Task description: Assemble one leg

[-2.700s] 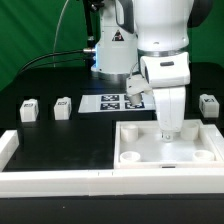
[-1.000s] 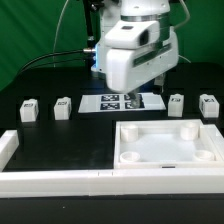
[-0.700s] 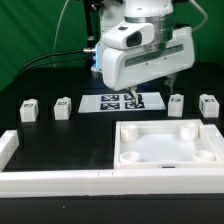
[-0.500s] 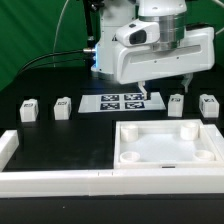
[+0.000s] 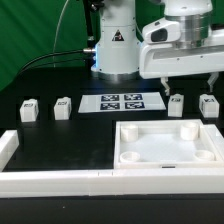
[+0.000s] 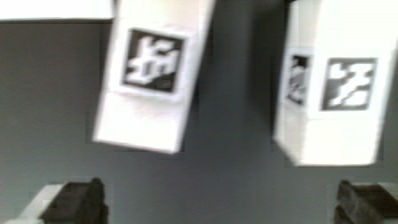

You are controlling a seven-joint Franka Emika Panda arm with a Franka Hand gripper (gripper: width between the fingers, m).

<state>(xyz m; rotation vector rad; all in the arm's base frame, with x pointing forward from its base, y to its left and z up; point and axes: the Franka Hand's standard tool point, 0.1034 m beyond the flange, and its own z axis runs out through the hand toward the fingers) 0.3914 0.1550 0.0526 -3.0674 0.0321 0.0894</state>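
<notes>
Four small white legs with square tags stand in a row on the black table: two at the exterior view's left [image 5: 29, 109] [image 5: 63, 107] and two at its right [image 5: 175, 104] [image 5: 208, 104]. My gripper [image 5: 188, 86] hangs open and empty just behind the two right legs. In the wrist view these two legs [image 6: 157, 75] [image 6: 338, 90] lie ahead of the gripper [image 6: 221, 205]. Its dark fingertips [image 6: 71, 200] are spread wide, with nothing between them.
The large white square tabletop [image 5: 170, 146] with corner holes lies in front of the right legs. The marker board [image 5: 124, 102] lies mid-table. A white L-shaped wall [image 5: 60, 181] runs along the front and left. The robot base [image 5: 112, 45] stands behind.
The arm has risen from the tabletop's middle, then swung to the exterior view's right. It now sits behind the two right legs. The gripper stays empty.
</notes>
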